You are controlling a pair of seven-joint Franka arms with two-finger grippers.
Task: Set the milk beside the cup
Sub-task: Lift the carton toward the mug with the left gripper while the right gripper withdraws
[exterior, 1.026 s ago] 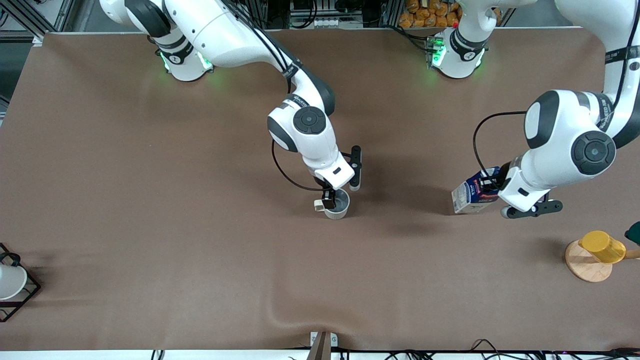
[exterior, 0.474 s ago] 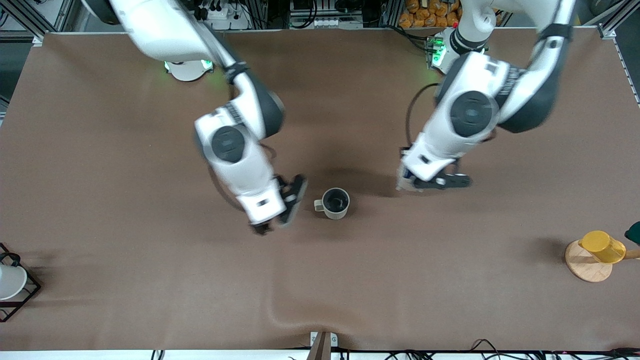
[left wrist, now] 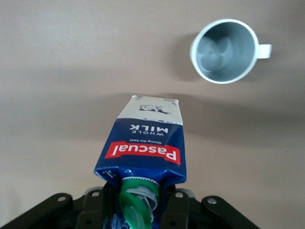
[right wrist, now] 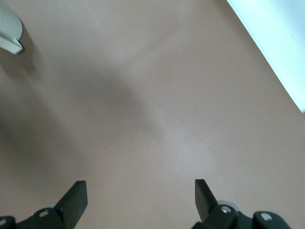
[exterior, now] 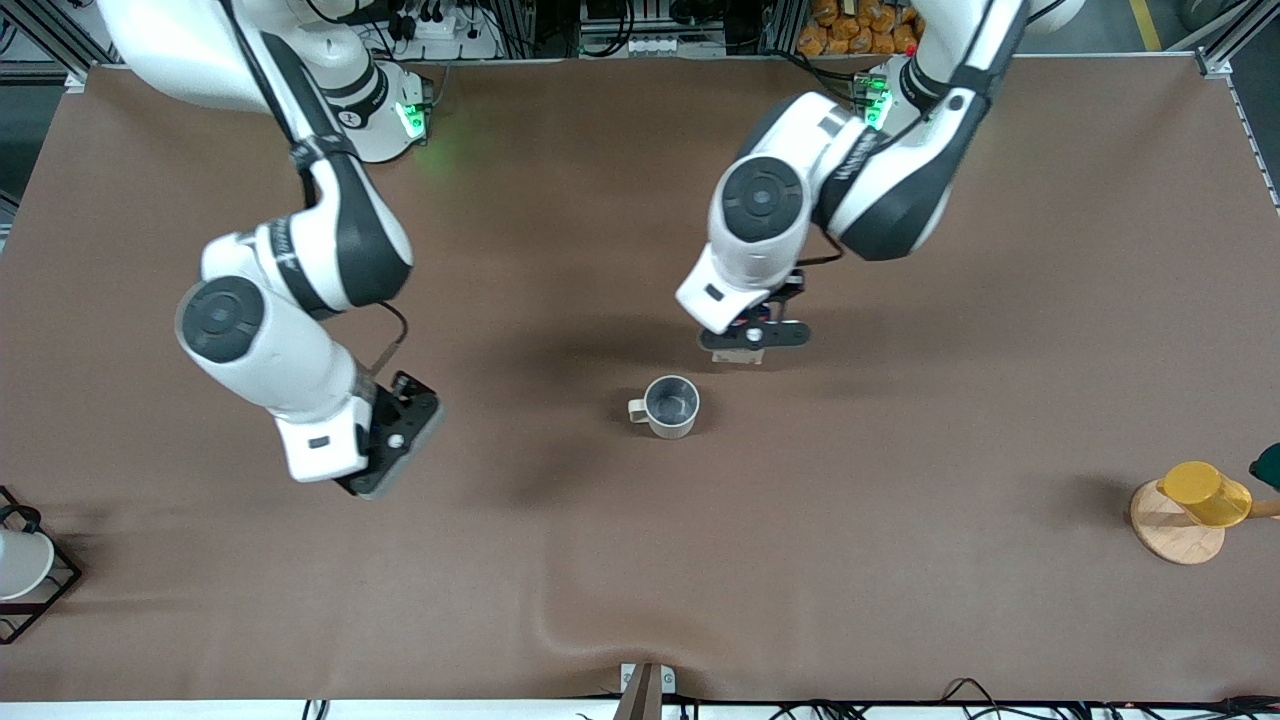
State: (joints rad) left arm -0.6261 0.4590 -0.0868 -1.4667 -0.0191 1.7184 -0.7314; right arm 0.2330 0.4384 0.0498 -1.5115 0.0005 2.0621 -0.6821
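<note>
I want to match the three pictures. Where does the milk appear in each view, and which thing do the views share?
Front view: the milk is mostly hidden under the left claw, which is shut on it, over the table a little farther from the camera than the cup.
Left wrist view: the milk fills the lower middle, cap toward the camera.
Right wrist view: not in it.
Shared landmark: the cup, also at the right wrist view's corner.

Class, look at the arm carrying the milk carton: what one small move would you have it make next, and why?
Probably lower it. The left gripper holds the milk carton by its top, in the air over bare table right beside the cup, so the spot looks about right. Setting the carton down upright there comes before opening the fingers. The right gripper hangs open over the table, still moving away.
</note>
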